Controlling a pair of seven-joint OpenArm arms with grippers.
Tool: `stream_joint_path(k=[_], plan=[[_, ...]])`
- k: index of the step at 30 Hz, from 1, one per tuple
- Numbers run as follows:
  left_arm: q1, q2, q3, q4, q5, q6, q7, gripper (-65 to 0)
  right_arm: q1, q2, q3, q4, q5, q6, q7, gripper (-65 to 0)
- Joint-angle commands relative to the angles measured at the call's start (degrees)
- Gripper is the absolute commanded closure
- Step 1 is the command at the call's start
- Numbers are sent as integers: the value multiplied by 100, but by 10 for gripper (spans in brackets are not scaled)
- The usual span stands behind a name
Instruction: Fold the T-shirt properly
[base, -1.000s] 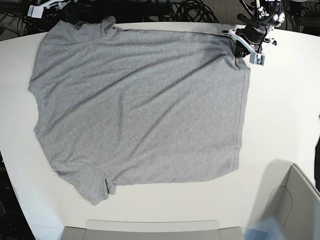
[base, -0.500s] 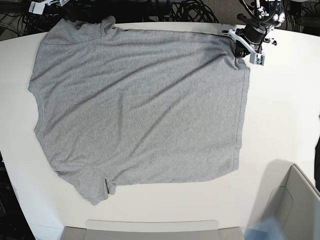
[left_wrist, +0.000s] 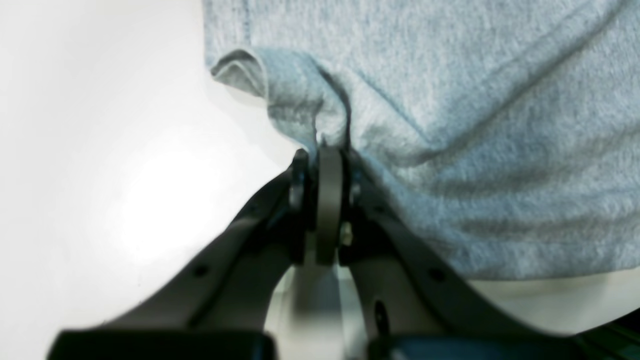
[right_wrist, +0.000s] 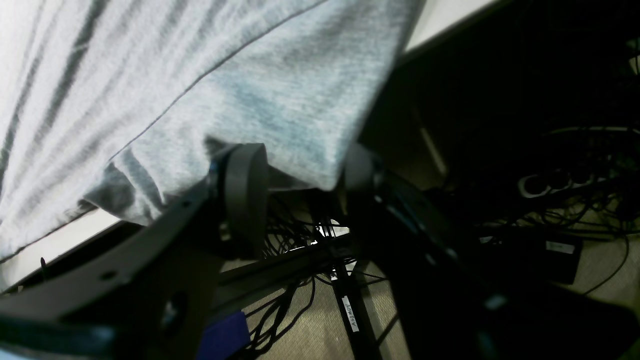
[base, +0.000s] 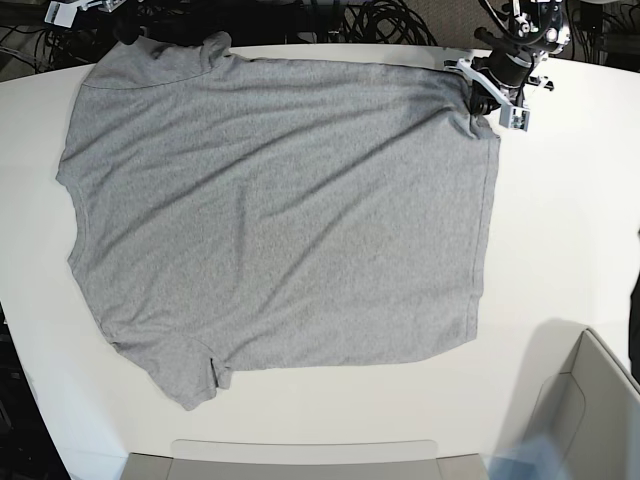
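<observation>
The heather-grey T-shirt (base: 280, 210) lies spread flat on the white table (base: 570, 220), sleeves on the left and bottom hem on the right. My left gripper (base: 488, 100) sits at the shirt's far right hem corner. In the left wrist view it (left_wrist: 320, 155) is shut on a bunched pinch of that hem (left_wrist: 280, 95). My right gripper (right_wrist: 302, 177) is open at the table's far left edge. A sleeve (right_wrist: 260, 115) hangs over that edge between its fingers (right_wrist: 245, 185), not pinched. In the base view only part of the right arm (base: 75, 10) shows.
A grey bin (base: 590, 400) stands at the near right corner, and a grey tray edge (base: 300, 455) lies along the front. Beyond the far table edge are black cables (base: 380, 20) and, below it, a table leg (right_wrist: 350, 305).
The right arm's visible end has edged slightly up and to the left in the base view. The left gripper and the shirt have stayed put.
</observation>
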Motion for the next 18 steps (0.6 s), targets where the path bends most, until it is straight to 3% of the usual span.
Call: stream_joint_path(k=[1, 18], plan=[[67, -21, -12, -7, 157, 72, 276, 0, -65, 74, 9, -53, -56, 56, 111, -254], [-47, -12, -12, -7, 157, 81, 285, 0, 129, 56, -8, -246, -56, 56, 76, -254]])
